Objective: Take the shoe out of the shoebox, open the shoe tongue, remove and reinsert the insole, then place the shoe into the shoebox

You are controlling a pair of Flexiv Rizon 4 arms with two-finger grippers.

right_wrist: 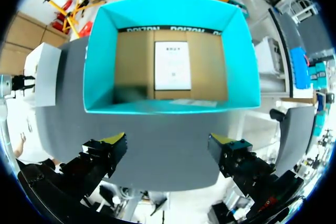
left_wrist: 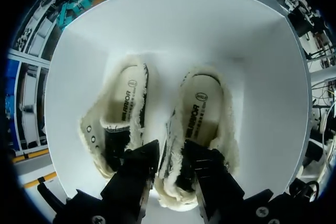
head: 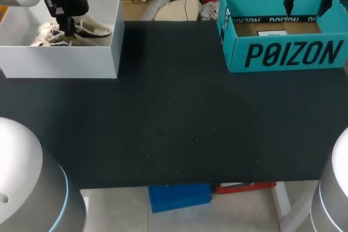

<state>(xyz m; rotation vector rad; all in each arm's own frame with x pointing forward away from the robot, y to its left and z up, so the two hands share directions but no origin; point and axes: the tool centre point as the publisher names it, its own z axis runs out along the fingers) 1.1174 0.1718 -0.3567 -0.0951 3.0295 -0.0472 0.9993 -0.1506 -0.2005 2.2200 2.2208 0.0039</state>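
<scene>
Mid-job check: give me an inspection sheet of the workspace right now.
Surface: black table, white shoebox far left, teal box far right holding a white sheet.
Job's things: shoe under the left gripper, second shoe beside it, both in the white shoebox.
Clutter: nothing seen.
Grippers: left gripper down inside the white shoebox; right gripper open over the teal box.
Cables: nothing seen.
Surroundings: bags and boxes behind the table, a blue box on the floor in front.

black table [head: 174, 123] carries two boxes well apart: a white box [head: 60, 63] at its far left, a teal box [head: 288, 52] far right.
</scene>
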